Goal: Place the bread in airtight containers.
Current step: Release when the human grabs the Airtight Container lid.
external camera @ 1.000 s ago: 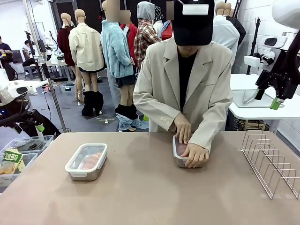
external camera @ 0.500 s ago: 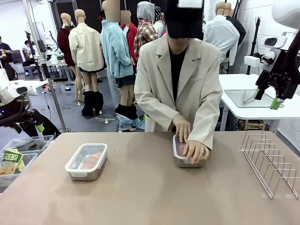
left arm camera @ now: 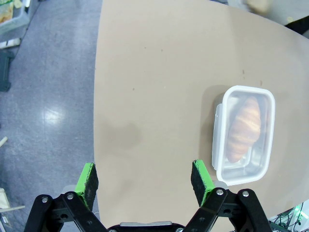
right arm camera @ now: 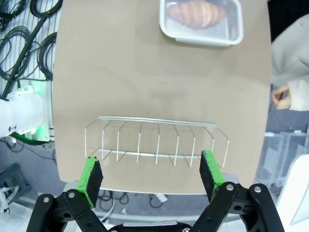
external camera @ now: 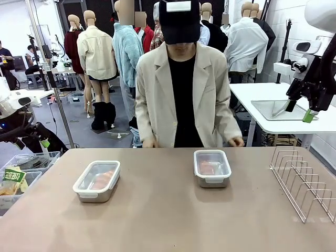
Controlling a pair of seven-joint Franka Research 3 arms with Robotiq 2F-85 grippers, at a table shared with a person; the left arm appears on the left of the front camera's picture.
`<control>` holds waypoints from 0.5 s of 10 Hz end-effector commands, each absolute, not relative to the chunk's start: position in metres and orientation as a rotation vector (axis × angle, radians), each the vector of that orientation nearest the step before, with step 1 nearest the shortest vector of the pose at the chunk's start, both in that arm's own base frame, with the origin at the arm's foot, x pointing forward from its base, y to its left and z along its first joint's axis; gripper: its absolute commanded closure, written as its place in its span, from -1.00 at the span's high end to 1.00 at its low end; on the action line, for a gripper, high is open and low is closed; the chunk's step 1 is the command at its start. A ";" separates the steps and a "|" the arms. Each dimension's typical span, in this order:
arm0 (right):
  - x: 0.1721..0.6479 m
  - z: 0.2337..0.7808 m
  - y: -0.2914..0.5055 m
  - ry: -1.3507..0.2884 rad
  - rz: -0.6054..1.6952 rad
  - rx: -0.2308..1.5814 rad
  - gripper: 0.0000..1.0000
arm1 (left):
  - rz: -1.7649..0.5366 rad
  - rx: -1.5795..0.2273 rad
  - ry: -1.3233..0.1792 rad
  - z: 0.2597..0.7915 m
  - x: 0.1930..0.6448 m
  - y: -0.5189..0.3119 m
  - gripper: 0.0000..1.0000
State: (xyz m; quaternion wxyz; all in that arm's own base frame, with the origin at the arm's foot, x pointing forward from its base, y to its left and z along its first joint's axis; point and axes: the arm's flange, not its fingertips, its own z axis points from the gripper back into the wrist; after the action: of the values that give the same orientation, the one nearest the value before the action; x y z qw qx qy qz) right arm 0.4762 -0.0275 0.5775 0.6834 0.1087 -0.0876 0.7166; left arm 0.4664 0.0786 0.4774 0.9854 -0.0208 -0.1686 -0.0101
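Note:
Two steel airtight containers stand on the brown table, both with clear lids on. Through the lid of the left one [external camera: 97, 181] [left arm camera: 244, 135] a golden bread [left arm camera: 244, 128] shows. The right one [external camera: 211, 168] [right arm camera: 201, 19] also holds a bread [right arm camera: 195, 12]. My left gripper [external camera: 44, 143] [left arm camera: 145, 176] hangs open off the table's left side, high above the edge. Raised at the far right, my right gripper [external camera: 308, 115] [right arm camera: 150, 171] is open above the wire rack. The person stands upright behind the table with both hands [external camera: 236, 140] at its far edge.
A wire rack [external camera: 302, 181] [right arm camera: 157, 140] sits at the table's right edge. Plastic bins [external camera: 21, 173] with packets stand off the left side. A white side table with a flat steel tray [external camera: 275, 110] lies behind on the right. Cables [right arm camera: 19, 29] lie on parts of the floor.
The person has taken both hands off the right container's lid, straightened up and drawn back to the table's far edge. Neither arm has moved.

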 end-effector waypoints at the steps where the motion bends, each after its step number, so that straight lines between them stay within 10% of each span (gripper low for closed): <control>1: 0.475 0.578 -0.027 -0.192 1.606 0.252 1.00 | -0.022 -0.036 -0.337 0.479 0.466 0.081 1.00; 5: 0.475 0.578 -0.027 -0.192 1.606 0.252 1.00 | -0.022 -0.036 -0.337 0.479 0.466 0.081 1.00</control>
State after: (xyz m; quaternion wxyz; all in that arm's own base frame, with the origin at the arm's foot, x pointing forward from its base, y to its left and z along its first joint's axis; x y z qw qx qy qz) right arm 0.4762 -0.0275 0.5775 0.6834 0.1087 -0.0876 0.7166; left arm 0.4664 0.0786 0.4773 0.9854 -0.0208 -0.1686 -0.0101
